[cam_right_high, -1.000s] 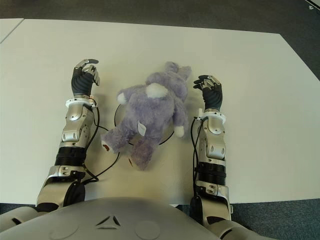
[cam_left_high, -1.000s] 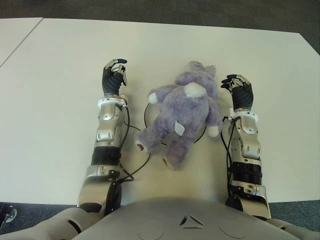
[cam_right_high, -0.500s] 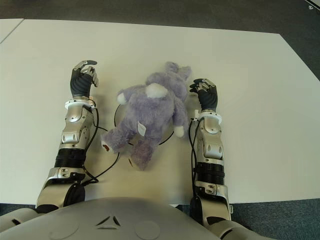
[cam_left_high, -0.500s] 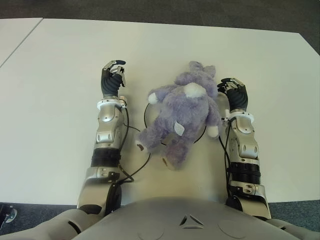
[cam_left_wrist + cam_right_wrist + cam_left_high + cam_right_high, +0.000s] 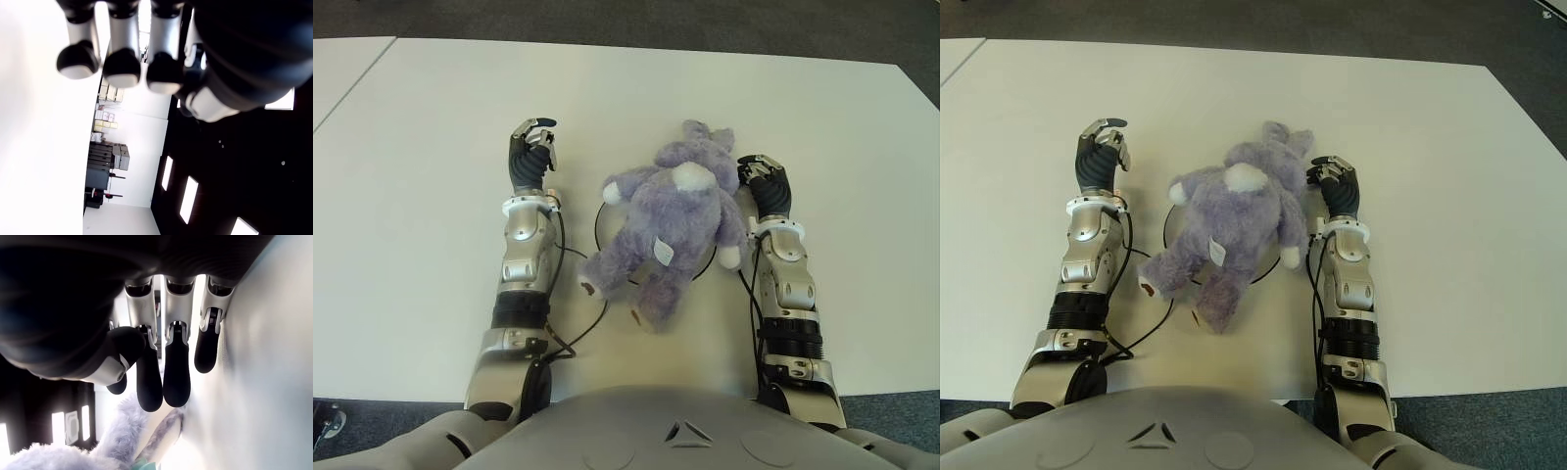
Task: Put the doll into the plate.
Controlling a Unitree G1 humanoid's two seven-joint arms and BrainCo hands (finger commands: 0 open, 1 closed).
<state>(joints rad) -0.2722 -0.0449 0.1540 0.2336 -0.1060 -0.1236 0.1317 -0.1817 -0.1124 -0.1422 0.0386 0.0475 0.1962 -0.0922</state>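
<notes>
A purple plush doll [image 5: 675, 215] lies sprawled across a white plate, of which only the dark rim [image 5: 600, 217] shows on its left and lower right sides. My right hand [image 5: 764, 184] is pressed close against the doll's right side, near its head and arm. In the right wrist view its fingers [image 5: 149, 382] hang loosely extended with nothing between them, and the doll's fur [image 5: 58, 455] shows just beyond. My left hand [image 5: 532, 152] stays idle to the left of the plate, with its fingers [image 5: 122, 68] loosely bent and holding nothing.
The white table [image 5: 431, 147] stretches wide around both arms. A black cable [image 5: 573, 333] loops beside my left forearm, near the doll's foot. A second table [image 5: 342, 69] adjoins at the far left. Dark floor [image 5: 607, 15] lies beyond the far edge.
My right hand has slid left, from a gap beside the doll to right up against its side. The left hand and the doll have hardly moved.
</notes>
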